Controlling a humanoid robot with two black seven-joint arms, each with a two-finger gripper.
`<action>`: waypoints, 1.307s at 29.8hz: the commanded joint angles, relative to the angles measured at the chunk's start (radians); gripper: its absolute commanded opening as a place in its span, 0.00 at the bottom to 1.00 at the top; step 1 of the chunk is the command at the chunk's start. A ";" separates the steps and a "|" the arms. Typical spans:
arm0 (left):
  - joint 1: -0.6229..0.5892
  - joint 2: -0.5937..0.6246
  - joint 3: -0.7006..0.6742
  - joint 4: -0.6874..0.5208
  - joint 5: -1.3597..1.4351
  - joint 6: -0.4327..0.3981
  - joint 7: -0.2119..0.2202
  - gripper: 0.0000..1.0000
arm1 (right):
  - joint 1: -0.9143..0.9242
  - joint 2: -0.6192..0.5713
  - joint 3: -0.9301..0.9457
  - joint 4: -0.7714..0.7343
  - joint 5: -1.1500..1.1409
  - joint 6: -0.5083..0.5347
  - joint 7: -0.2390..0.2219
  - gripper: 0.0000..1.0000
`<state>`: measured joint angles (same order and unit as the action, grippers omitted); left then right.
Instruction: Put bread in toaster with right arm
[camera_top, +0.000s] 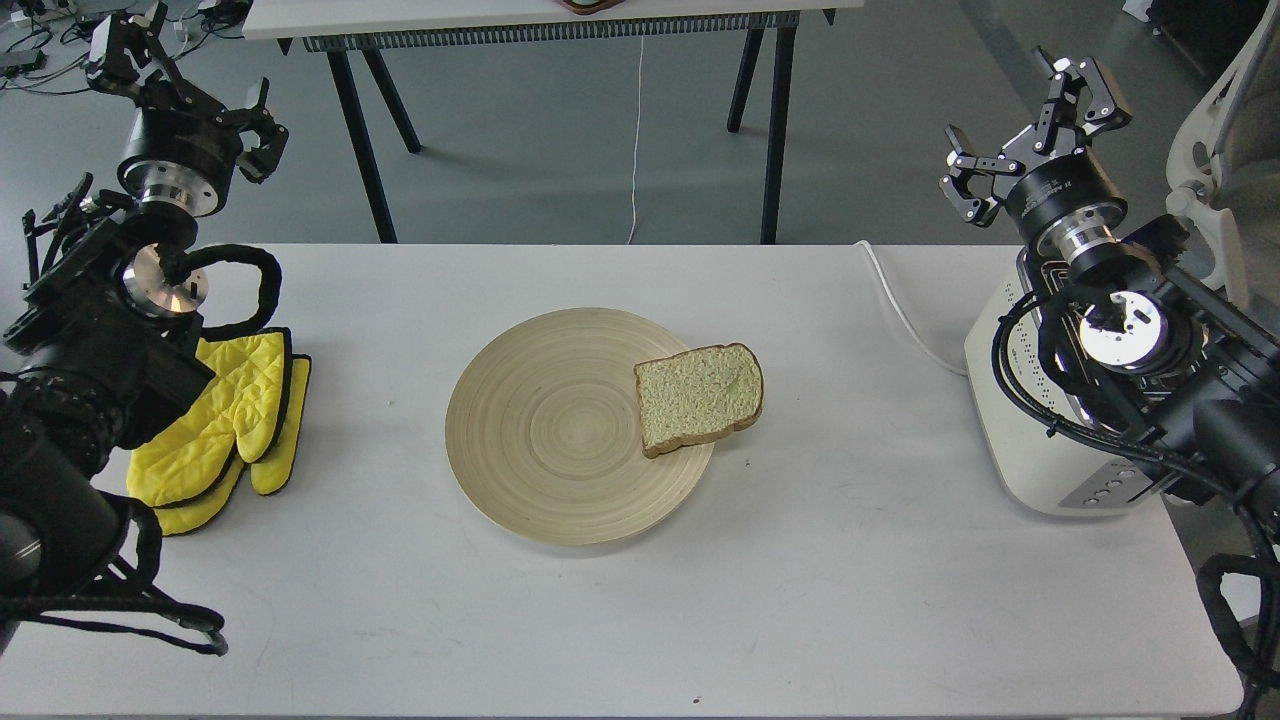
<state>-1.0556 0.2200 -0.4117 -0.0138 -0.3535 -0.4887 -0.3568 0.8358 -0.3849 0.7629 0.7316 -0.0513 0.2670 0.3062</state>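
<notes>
The bread (699, 398) lies on the right edge of a round wooden plate (560, 430) in the middle of the tabletop (800, 560). The right hand (1030, 125) hangs released and empty above the toaster (1020, 430), well apart from the bread. The left hand (180, 95) is spread open above the yellow mitts (225, 420).

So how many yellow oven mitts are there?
2. Both quilted yellow oven mitts lie stacked at the white table's left edge: one on top, the other peeking out beneath it. The black left arm hides part of them.
</notes>
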 joint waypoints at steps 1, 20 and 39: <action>0.000 -0.005 -0.003 0.000 -0.002 0.000 -0.004 1.00 | 0.031 -0.072 -0.068 0.124 -0.051 -0.087 -0.016 0.99; 0.000 -0.008 -0.006 0.000 -0.004 0.000 -0.004 1.00 | 0.074 -0.086 -0.614 0.305 -0.555 -0.425 -0.076 0.88; 0.000 -0.010 -0.003 0.000 -0.004 0.000 -0.002 1.00 | -0.015 0.123 -0.791 0.147 -0.588 -0.489 -0.073 0.71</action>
<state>-1.0553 0.2101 -0.4126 -0.0138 -0.3575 -0.4887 -0.3600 0.8250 -0.2863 -0.0277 0.8943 -0.6394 -0.2226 0.2322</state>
